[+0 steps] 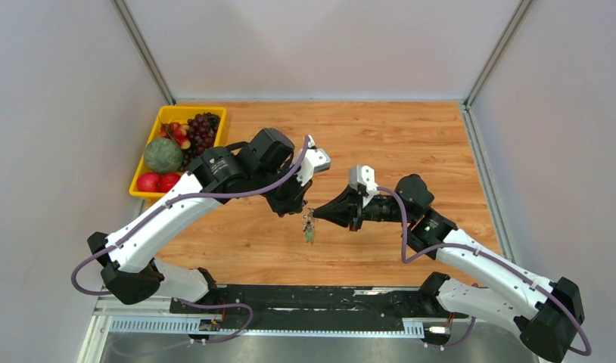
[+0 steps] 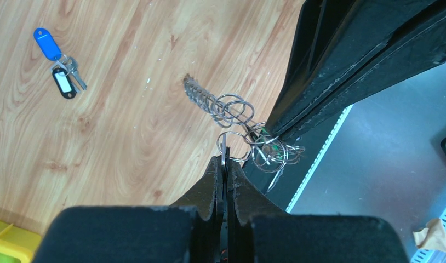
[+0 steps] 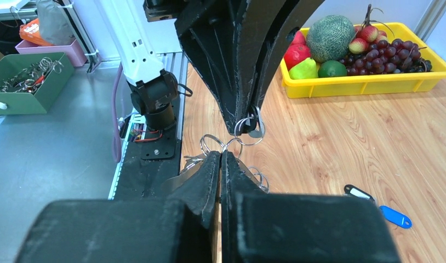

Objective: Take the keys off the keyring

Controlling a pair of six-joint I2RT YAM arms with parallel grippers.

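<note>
The keyring, a bunch of thin silvery rings with a small green tag, hangs in the air between my two grippers, above the table's near part. My left gripper is shut on one ring. My right gripper is shut on another ring of the same bunch. The two sets of fingertips almost touch. Two keys lie loose on the wood, apart from the ring. One has a blue head, also in the right wrist view. The other has a black-and-white head, also in the right wrist view. The top view hides both.
A yellow tray with a melon, grapes and red fruit stands at the back left. It also shows in the right wrist view. A green box of metal rings sits off the table, beyond the black base rail.
</note>
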